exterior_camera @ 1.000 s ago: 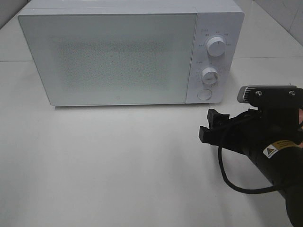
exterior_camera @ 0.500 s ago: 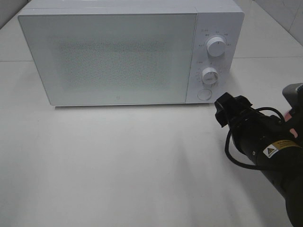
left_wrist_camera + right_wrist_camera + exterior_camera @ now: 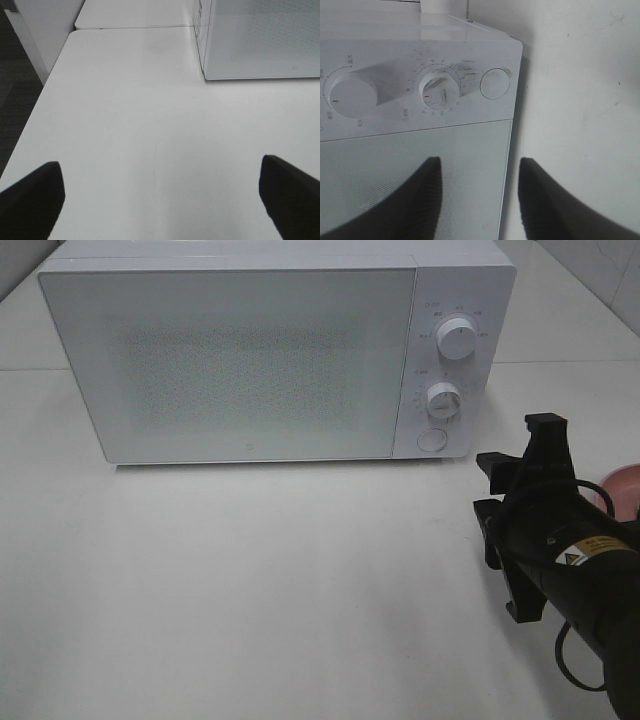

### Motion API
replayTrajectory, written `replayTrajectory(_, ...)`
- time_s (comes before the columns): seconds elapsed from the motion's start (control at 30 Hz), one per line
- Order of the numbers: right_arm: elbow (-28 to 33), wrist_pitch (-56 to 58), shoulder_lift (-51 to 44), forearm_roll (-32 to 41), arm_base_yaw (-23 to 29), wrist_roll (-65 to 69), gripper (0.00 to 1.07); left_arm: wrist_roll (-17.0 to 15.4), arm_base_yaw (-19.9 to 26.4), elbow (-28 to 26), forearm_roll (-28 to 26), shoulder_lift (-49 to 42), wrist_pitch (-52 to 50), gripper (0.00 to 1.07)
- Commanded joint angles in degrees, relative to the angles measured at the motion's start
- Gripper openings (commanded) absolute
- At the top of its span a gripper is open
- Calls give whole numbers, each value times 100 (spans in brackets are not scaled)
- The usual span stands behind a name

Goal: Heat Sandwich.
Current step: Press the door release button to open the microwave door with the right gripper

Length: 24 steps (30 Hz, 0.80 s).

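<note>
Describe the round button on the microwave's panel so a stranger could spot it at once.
Find the white microwave on the table; its control panel runs down the right side. There an upper knob sits above a lower knob, with the button just below both. Unlike them it is flat and plain, with no pointer line or scale marks.

R arm (image 3: 590,580) stretched fwd, wrist rolled on its side. R gripper (image 3: 488,490) fingers (image 3: 427,195) partly apart, gap betw them, holding nothing. L gripper (image 3: 160,200) angled down, fingers (image 3: 30,200) spread wide, empty.
</note>
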Motion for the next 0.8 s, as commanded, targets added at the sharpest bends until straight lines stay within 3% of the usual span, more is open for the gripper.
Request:
replayTrajectory(0.03,-52,-40,0,-52,23,57,25,6,0,17,-34,6,-23,106)
replayTrajectory(0.07,-52,-11,0,-52,23,57,11,6,0,17,-34,6,-23,106)
replayTrajectory(0.13,-52,11,0,-57,23,63,0,6,0,17,-34,6,-23,106)
replayTrajectory(0.8,-252,814,6,-751,-160,504,0,6,0,17,-34,6,-23,106)
